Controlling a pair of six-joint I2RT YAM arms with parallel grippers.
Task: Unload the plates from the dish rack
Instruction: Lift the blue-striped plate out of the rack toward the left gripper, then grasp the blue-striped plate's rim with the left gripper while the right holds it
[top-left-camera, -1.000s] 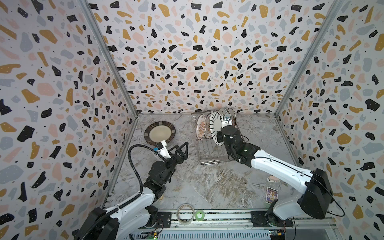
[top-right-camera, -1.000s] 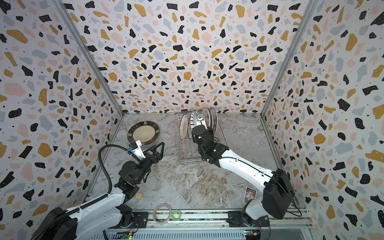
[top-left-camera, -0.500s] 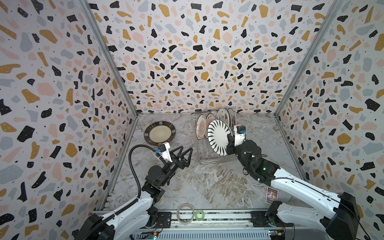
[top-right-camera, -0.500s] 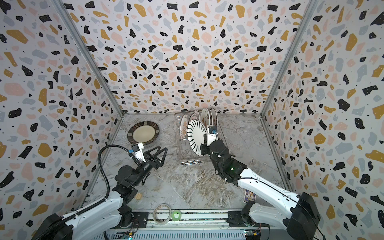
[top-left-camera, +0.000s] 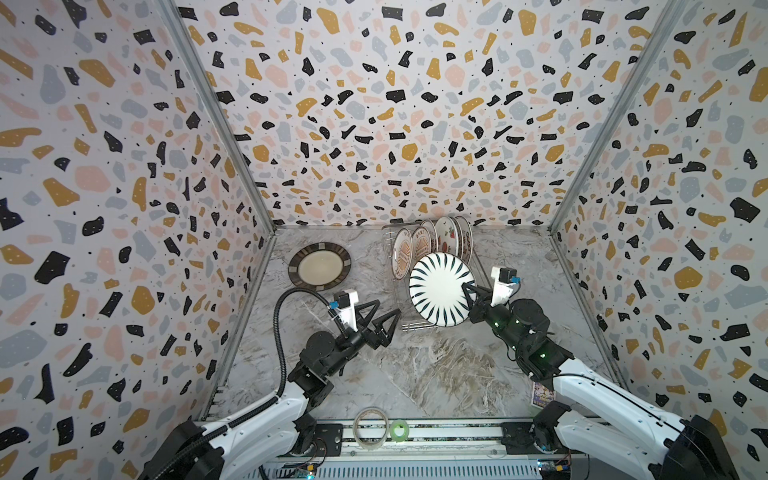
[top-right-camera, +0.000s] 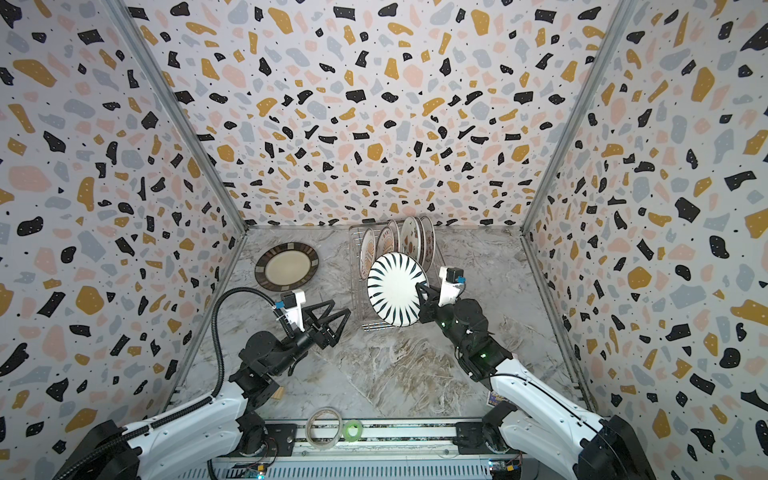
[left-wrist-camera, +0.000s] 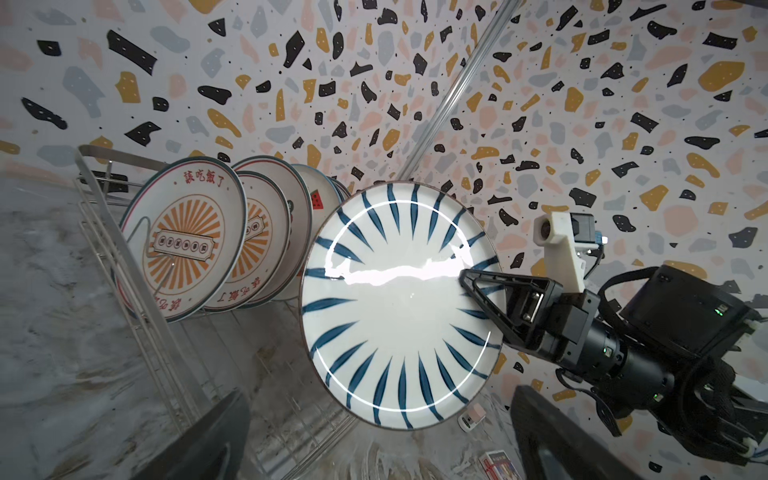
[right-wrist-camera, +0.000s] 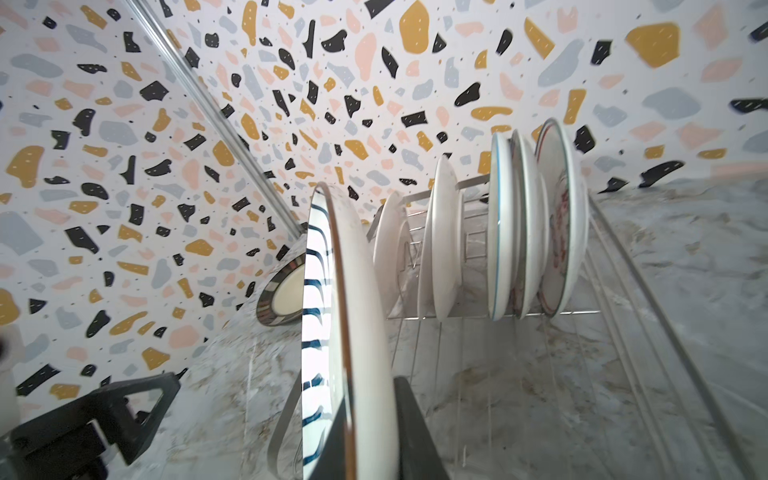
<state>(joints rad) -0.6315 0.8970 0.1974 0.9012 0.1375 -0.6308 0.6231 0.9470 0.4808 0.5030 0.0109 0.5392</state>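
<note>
My right gripper is shut on the right rim of a white plate with dark radial strokes, holding it upright in the air above the front of the dish rack. In the right wrist view the plate shows edge-on between my fingers. Several plates stand in the back of the wire rack, the front one with an orange sunburst. A brown-rimmed plate lies flat on the table at back left. My left gripper is open and empty, just left of the rack's front corner, facing the striped plate.
Two tape rolls, one clear and one green, lie on the front rail. A small printed box sits by the right arm. Terrazzo-patterned walls close in the marbled table on three sides.
My right gripper has drawn the striped plate toward the front and slightly down, turning its face toward the left arm. My open left gripper has moved right, closer to the rack.
</note>
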